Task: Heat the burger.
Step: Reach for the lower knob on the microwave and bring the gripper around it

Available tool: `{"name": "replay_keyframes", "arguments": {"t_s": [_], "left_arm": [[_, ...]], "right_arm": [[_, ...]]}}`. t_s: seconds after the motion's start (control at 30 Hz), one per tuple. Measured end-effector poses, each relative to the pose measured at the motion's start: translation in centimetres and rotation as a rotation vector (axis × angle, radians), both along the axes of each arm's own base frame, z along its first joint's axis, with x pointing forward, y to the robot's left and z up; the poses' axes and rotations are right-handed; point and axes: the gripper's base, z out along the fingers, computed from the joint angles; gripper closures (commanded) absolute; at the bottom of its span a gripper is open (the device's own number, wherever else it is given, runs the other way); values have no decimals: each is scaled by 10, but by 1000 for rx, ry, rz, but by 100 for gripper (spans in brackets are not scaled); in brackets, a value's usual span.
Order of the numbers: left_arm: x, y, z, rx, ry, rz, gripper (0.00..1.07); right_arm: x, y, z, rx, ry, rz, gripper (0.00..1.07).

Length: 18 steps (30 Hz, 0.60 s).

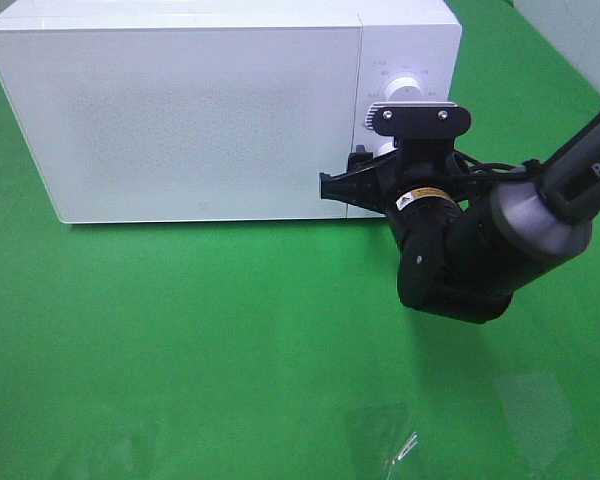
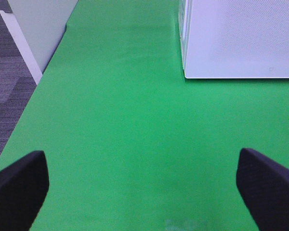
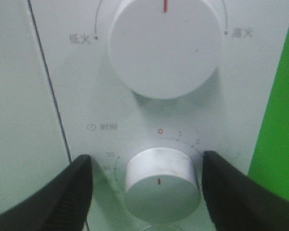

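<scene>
The left jaws gape, the right jaws stand apart around the timer knob (image 3: 161, 182), above green cloth (image 2: 130, 144).

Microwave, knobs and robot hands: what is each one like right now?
Microwave door: shut.
Upper knob: red mark midway between low and high.
Timer knob: red mark on the side toward 0.
Right gripper: open, straddling the timer knob.
Left gripper: open, empty, over the green cloth.
</scene>
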Motion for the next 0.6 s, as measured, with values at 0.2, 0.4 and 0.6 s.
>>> {"name": "replay_keyframes", "arguments": {"t_s": [0.2,0.4,0.6], "left_arm": [[0,0,0,0,0,0,9],[0,0,0,0,0,0,9],[0,0,0,0,0,0,9]], "right_arm": [[0,-2,0,7,4,-19,89],[0,-2,0,7,4,-19,107],[0,-2,0,51,4,-24,107]]}}
